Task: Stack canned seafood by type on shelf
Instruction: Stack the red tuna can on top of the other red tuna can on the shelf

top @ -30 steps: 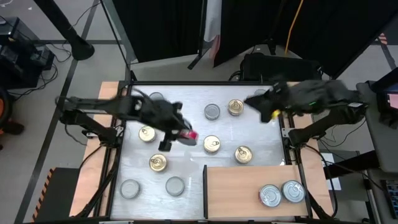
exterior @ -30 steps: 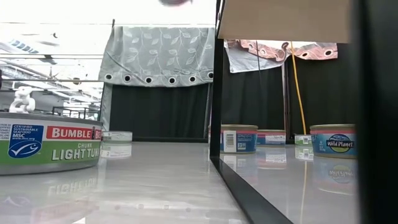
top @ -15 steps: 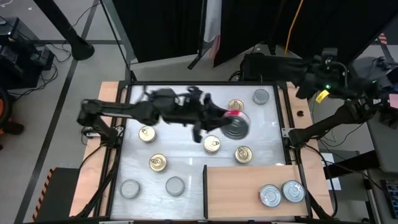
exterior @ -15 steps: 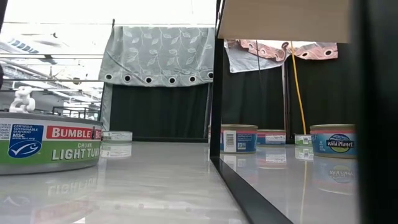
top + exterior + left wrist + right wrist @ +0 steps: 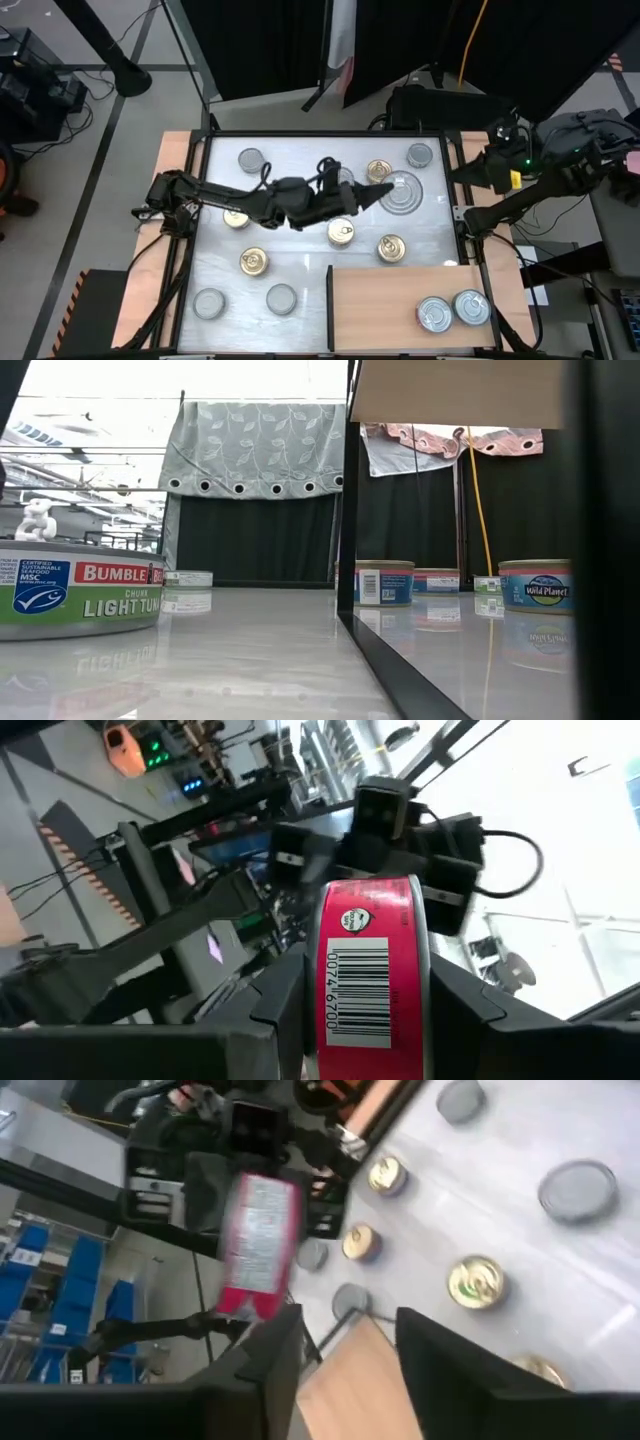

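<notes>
The left gripper (image 5: 383, 192) reaches across the middle of the white table (image 5: 300, 270) and grips a red-labelled can (image 5: 375, 975) between its fingers (image 5: 280, 1005), held flat above the table. The right gripper (image 5: 345, 1345) waits at the table's right edge with fingers apart, holding nothing. Two silver cans (image 5: 452, 310) lie on the wooden shelf (image 5: 380, 300).

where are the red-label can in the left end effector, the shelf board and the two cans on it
red-label can (image 5: 372, 965): left wrist view, on its barcode label.
shelf board (image 5: 375, 305): high view, bare wood.
two cans on it (image 5: 436, 314): high view, on the left can's silver top.
</notes>
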You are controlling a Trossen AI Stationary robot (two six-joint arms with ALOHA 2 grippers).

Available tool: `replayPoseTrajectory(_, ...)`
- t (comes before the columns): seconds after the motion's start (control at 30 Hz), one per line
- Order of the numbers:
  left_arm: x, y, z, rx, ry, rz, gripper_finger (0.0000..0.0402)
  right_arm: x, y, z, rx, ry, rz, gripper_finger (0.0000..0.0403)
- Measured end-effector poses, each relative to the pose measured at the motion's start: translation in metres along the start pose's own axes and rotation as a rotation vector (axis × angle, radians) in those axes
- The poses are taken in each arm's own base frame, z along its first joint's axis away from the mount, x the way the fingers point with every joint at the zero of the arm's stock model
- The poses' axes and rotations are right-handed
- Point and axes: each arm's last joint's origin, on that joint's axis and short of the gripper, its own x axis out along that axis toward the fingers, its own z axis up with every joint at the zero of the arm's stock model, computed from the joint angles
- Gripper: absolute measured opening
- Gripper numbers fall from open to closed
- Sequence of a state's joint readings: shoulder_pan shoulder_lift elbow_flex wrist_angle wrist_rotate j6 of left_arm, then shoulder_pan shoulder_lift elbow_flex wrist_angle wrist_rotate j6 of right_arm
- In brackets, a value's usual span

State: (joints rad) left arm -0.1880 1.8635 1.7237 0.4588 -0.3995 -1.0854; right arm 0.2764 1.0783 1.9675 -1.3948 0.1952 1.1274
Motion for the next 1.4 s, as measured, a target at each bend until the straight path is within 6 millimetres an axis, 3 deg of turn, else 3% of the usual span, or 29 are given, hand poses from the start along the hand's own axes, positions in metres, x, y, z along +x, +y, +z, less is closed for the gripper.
replayPoseTrajectory(0.13, -0.005, -0.005, -0.010, 0.020, -0.038, 0.020, 0.0140, -0.003, -0.007, -0.004, -0.010, 0.053, -0.039, 0.0222)
replayPoseTrajectory(0.3, -0.008, -0.006, -0.014, 0.064, -0.099, 0.065, 0.0140, 0.001, 0.002, -0.001, -0.065, 0.035, 0.033, 0.0296)
replayPoseTrajectory(0.43, -0.008, -0.005, -0.014, 0.069, -0.112, 0.072, 0.0140, 0.019, 0.014, 0.000, -0.116, 0.051, 0.049, 0.0328)
replayPoseTrajectory(0.6, -0.008, -0.005, -0.014, 0.091, -0.111, 0.076, 0.0140, 0.054, 0.029, 0.000, -0.177, 0.070, 0.014, 0.0332)
replayPoseTrajectory(0.97, -0.008, -0.004, -0.015, 0.121, -0.085, 0.076, 0.0140, 0.080, 0.043, 0.001, -0.215, 0.057, 0.034, 0.0302)
replayPoseTrajectory(1.4, -0.008, -0.008, -0.014, 0.264, -0.064, 0.046, 0.0140, 0.081, 0.046, 0.002, -0.141, 0.041, 0.057, 0.0124)
